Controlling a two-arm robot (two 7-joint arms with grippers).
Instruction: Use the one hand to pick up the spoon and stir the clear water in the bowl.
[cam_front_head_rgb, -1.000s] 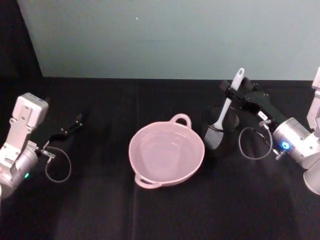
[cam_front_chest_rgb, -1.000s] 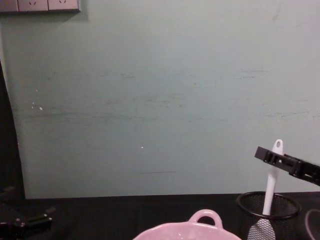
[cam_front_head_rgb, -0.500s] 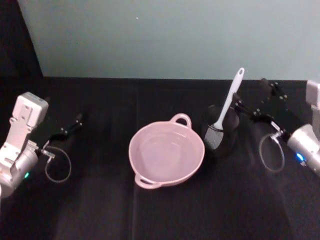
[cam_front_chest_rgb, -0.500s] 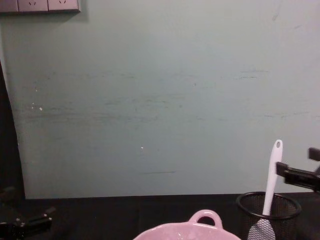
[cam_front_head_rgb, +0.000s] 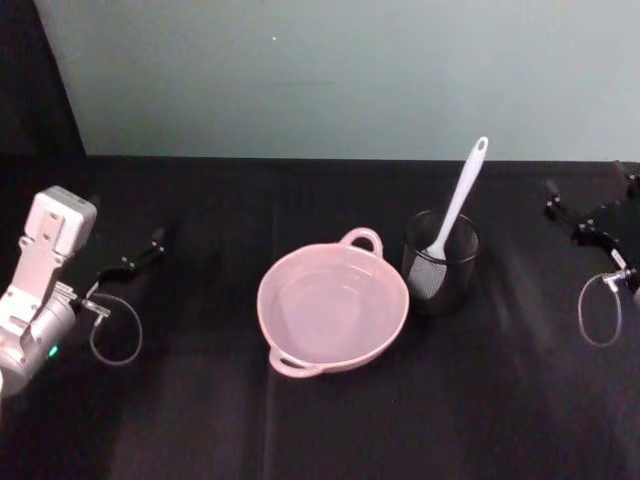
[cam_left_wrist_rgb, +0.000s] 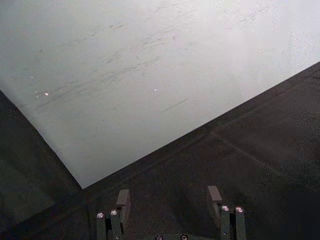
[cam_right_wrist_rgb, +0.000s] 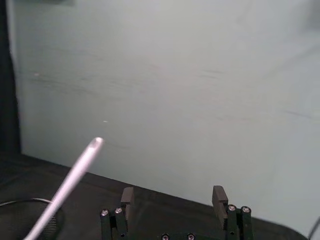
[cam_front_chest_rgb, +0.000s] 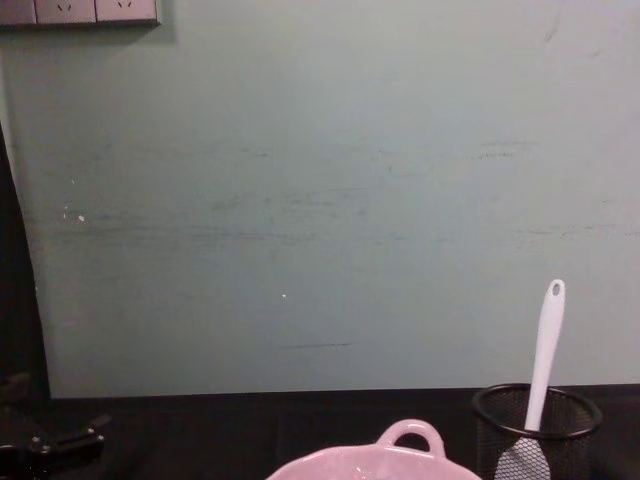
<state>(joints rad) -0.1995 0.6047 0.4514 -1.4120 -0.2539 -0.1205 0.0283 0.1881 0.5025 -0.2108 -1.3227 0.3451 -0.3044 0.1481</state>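
Head view: your right hand (cam_front_head_rgb: 590, 215) is spread and empty at the tabletop's (cam_front_head_rgb: 330, 420) right edge, well apart from the spoon (cam_front_head_rgb: 452, 215), which leans in the mesh cup (cam_front_head_rgb: 440, 262) just right of the bowl (cam_front_head_rgb: 333, 308). Left hand (cam_front_head_rgb: 135, 258) parked far left.

Left wrist: left hand's fingers spread, nothing between.

Right wrist: spoon handle tilts toward the hand.

Chest: spoon nearly upright, room above the cup.

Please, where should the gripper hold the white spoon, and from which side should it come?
Grip the spoon on its upper handle, below the hole at the end. The scoop sits inside the black mesh cup, so only the handle is free. It leans up and away from the bowl; the open right gripper is probably the nearer one.
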